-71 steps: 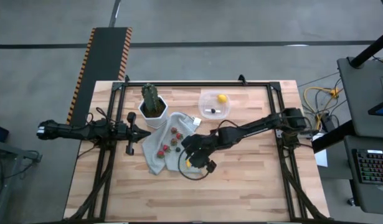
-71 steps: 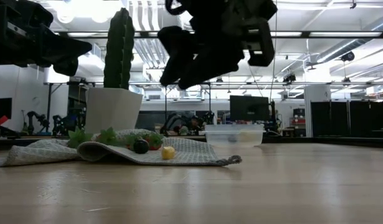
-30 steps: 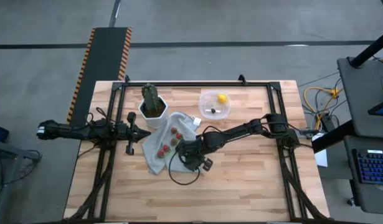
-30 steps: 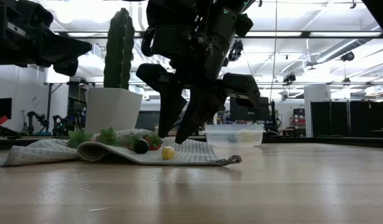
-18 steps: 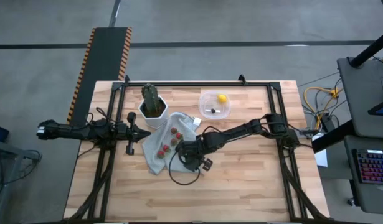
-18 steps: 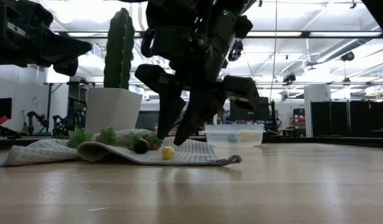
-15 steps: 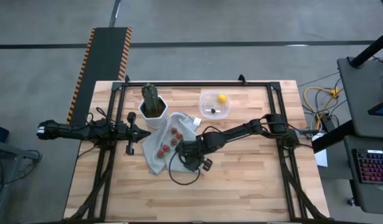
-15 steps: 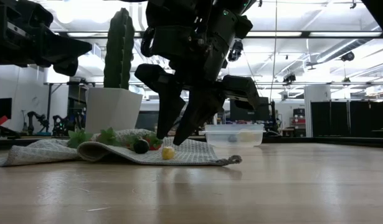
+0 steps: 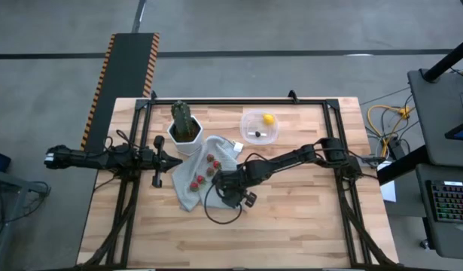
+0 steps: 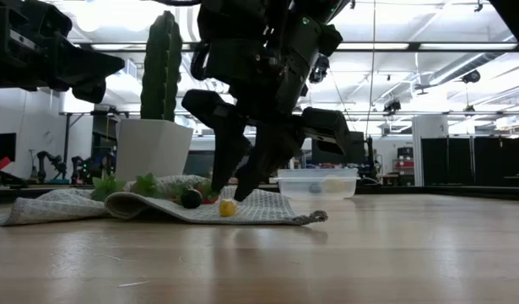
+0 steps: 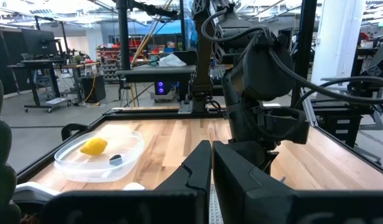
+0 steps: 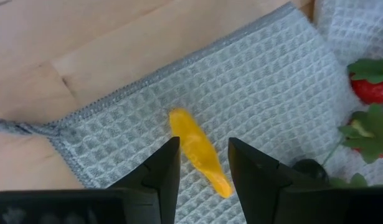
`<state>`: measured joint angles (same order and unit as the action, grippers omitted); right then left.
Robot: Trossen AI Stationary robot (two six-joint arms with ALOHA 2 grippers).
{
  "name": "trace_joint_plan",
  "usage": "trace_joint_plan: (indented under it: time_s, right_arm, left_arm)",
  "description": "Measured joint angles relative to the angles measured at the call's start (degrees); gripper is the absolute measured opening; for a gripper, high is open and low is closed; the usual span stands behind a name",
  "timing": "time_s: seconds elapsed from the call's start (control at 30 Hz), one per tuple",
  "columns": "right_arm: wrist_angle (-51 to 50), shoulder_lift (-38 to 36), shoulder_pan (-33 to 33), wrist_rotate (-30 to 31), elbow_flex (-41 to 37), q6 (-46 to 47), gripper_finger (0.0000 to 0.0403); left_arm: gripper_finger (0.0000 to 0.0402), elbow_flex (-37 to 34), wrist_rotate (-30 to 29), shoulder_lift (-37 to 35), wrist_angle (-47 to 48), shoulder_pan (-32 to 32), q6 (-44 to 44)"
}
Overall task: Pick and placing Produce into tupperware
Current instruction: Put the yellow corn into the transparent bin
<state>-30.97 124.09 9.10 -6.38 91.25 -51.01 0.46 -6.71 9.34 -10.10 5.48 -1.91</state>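
Yellow-orange piece [image 12: 199,152] on grey waffle-weave cloth [image 12: 266,93].

In the high view the right gripper [image 9: 226,190] covers the yellow-orange piece [image 12: 200,151] completely, and the red berries [image 9: 204,172] at its ten o'clock are small but can be told apart. In the right wrist view one strawberry [image 12: 373,87] is cut off at three o'clock, and a dark fruit [image 12: 311,169] is half hidden behind a finger [image 12: 264,179].

A cloth [image 9: 203,177] lies mid-table in the high view, with berries [image 9: 205,172] on it and an elongated piece [image 12: 200,151] near its edge, between the right gripper's [image 10: 235,187] fingertips. The potted cactus [image 9: 184,126] stands behind the cloth. The tupperware [image 9: 259,126], to the right of the pot, holds a lemon [image 9: 269,119]. The left gripper [image 9: 175,161] waits left of the cloth.
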Motion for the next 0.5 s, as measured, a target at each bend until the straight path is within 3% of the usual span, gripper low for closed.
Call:
trace_joint_plan:
  time_s: [0.5]
  right_arm:
    - [1.03,1.97,-0.13,0.13,-0.65,1.04,0.0128]
  left_arm:
    - [0.0000,0.01,0.00,-0.06,0.09,0.00,0.02]
